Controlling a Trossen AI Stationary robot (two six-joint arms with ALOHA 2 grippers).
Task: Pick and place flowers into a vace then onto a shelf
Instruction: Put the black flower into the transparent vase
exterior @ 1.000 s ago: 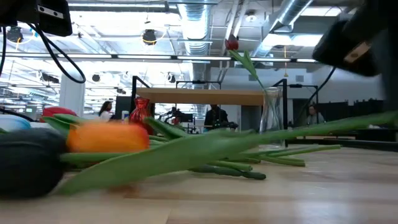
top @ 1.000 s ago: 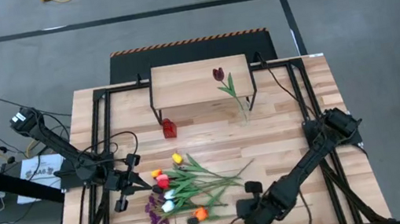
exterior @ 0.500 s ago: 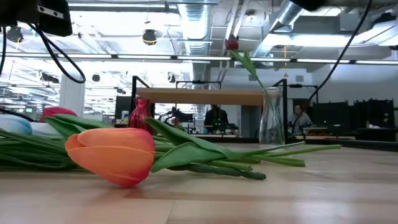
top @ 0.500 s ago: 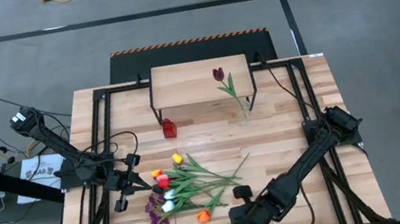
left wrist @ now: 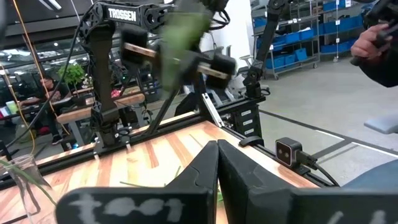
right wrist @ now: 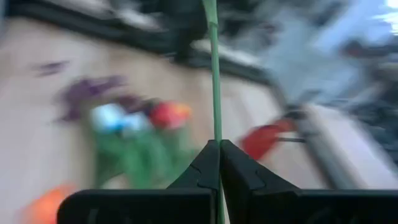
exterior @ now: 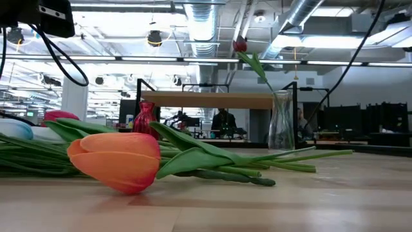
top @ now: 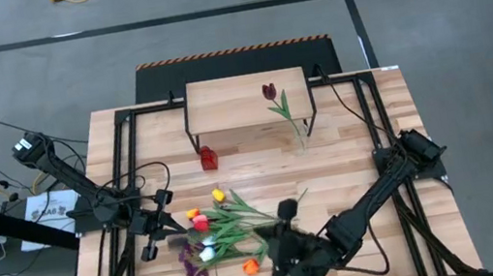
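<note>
High view: right end effector [top: 288, 249] moving, raised well above the near-center of the counter [top: 362, 121], right at the edge of the flowers [top: 226, 229], fingers pressed together and pinching 1 thin green stem [right wrist: 214, 81]. Right wrist view confirms it, stem running straight up from between the 2 dark fingers [right wrist: 199, 171]. Can't tell which bloom is on the end of that stem, too blurry.

Left end effector [top: 155, 232] parked at the left side of the pile, near the red and yellow heads, fingers pressed together with nothing between them, as seen in the left wrist view [left wrist: 217, 165].

Rest of the bunch lying flat on the counter: yellow, red, white and orange tulips plus purple sprigs [top: 190, 262] on the left fringe, stems fanning out toward the right. Low view filled with an orange tulip [exterior: 116, 161] lying on its side close to the lens.

Shelf [top: 246, 104] at the far side of the counter. Clear glass vase [exterior: 281, 122] standing in front of its right end, already holding 1 dark maroon tulip [top: 269, 91]. Small red vase [top: 207, 157] on the counter near the shelf's left leg.
</note>
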